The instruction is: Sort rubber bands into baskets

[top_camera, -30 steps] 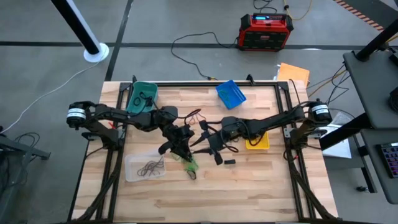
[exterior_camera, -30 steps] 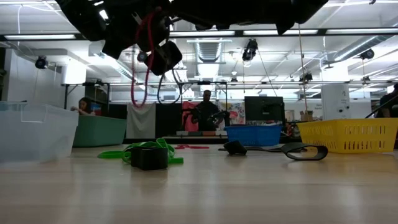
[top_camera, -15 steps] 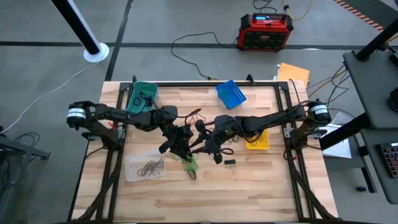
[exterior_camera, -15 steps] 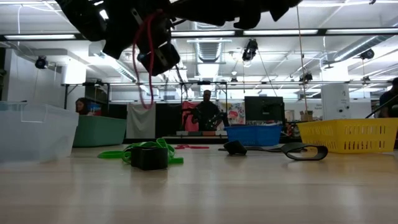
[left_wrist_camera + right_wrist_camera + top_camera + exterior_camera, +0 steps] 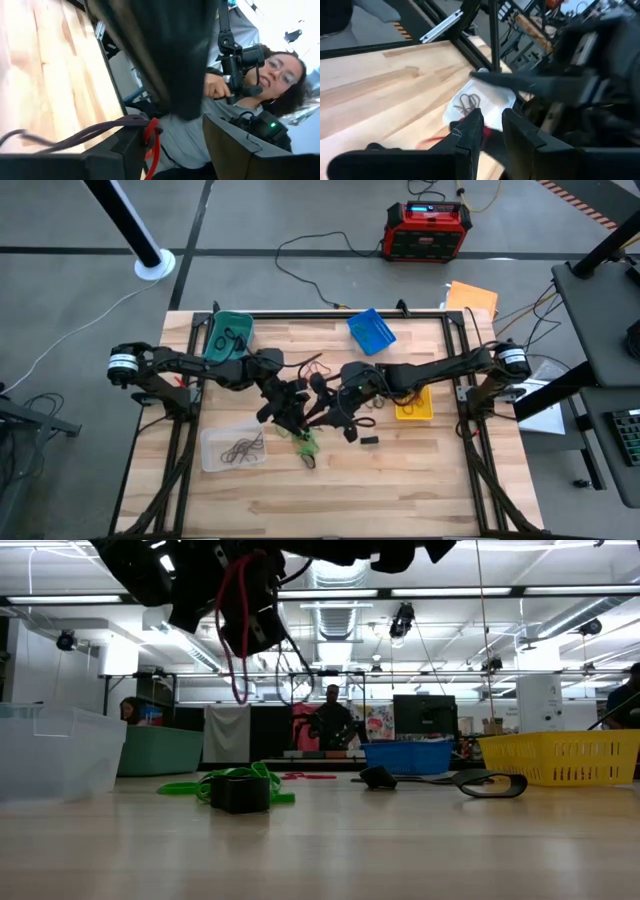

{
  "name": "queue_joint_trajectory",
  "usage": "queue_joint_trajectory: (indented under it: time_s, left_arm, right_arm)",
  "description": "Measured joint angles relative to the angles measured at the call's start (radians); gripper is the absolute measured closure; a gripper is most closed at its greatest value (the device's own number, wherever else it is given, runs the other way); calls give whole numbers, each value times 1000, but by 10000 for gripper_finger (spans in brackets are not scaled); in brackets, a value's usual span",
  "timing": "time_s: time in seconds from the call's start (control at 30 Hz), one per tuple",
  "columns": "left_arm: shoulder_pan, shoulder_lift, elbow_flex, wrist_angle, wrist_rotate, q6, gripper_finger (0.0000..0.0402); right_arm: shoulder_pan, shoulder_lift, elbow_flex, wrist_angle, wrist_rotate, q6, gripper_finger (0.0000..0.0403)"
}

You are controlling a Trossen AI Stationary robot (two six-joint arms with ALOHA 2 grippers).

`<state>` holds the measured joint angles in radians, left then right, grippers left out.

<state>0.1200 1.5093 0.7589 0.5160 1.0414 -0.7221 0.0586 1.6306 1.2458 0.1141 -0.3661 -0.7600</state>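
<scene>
Rubber bands — a red one (image 5: 235,620) plus a darker strand (image 5: 75,136) hang off the left gripper (image 5: 172,147), whose fingers stand apart, the red loop hooked over one finger (image 5: 127,150) rather than pinched. It dangles mid-table, well above the wood. The right gripper (image 5: 490,132) sits just beside it, fingers narrowed to a slim gap w/ red showing behind them; can't tell if it has hold. Bands look featherweight, floppy, stretchy (apt to snag or snap back) — best pinched across a single strand. More lie on the table (image 5: 420,470): a green bunch (image 5: 305,443), dark ones in the clear basket (image 5: 232,448) and the teal basket (image 5: 230,330). Blue basket (image 5: 372,330) and yellow basket (image 5: 414,408) sit further right.
</scene>
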Motion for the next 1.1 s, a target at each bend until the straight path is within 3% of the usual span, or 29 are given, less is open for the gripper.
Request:
queue_joint_trajectory:
  time_s: [0.5,0.8,1.1]
  left_arm:
    - [0,1,0,86,-1,-121,219]
    - [0,1,0,87,-1,-137,219]
    - [8,1,0,93,-1,-131,218]
  right_arm:
    - [0,2,8,-32,-1,28,332]
    - [-6,2,8,-39,-2,34,387]
    - [-7,2,23,-61,-12,49,394]
